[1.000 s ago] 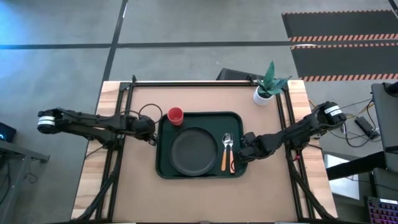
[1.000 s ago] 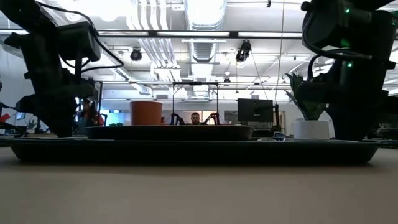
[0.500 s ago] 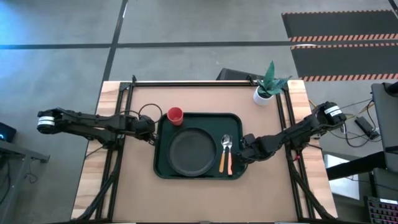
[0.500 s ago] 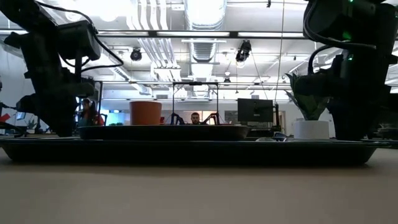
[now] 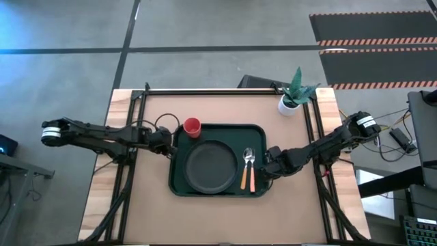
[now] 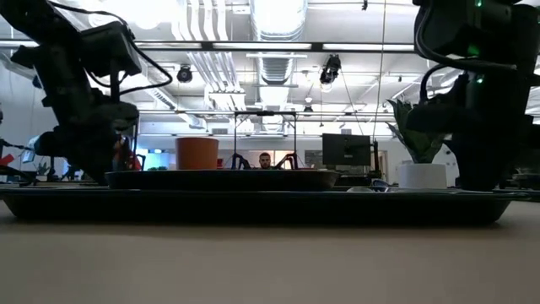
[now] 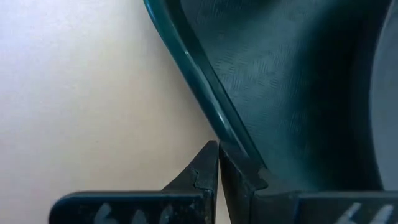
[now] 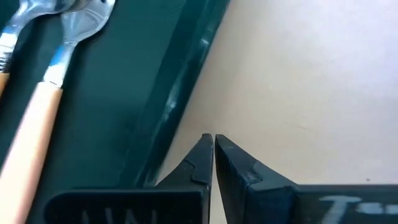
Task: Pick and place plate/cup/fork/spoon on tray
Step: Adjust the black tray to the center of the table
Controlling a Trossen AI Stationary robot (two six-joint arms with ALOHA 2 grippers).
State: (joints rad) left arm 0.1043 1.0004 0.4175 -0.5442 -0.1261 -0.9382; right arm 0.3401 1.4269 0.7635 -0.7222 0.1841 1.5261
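Observation:
The dark green tray [image 5: 179, 179] lies in the middle of the table. The dark plate [image 5: 210, 166] lies on it. The spoon [image 5: 245, 174] and the fork [image 5: 252, 179] lie side by side on its right part. The red cup [image 5: 192, 126] stands at the tray's far left corner and shows behind the plate in the low view [image 6: 198, 153]. My left gripper [image 5: 168, 142] is shut at the tray's left rim [image 7: 205, 87]. My right gripper [image 5: 266, 169] is shut just outside the tray's right rim [image 8: 180, 93], low over the table. My left gripper has its shut fingertips [image 7: 211, 163] at the outer side of the tray's left rim [image 7: 231, 134], pointing steeply down, the arm coming from the table's left. One fingertip overlaps the rim. I cannot tell whether it presses on it. My right gripper's shut tips stand beside the right rim [image 8: 163, 143]; I cannot tell whether they touch it.
A white pot with a green plant [image 5: 292, 97] stands at the table's far right. Bare tabletop lies near the front edge [image 5: 218, 219] and on both sides of the tray. Black frame rails [image 5: 130, 130] run along the table's left and right sides.
The fork and the spoon have slid a little toward the table's left. The tray with the plate has slid a little toward the table's left. My left arm's wrist has shifted at the tray's left rim.

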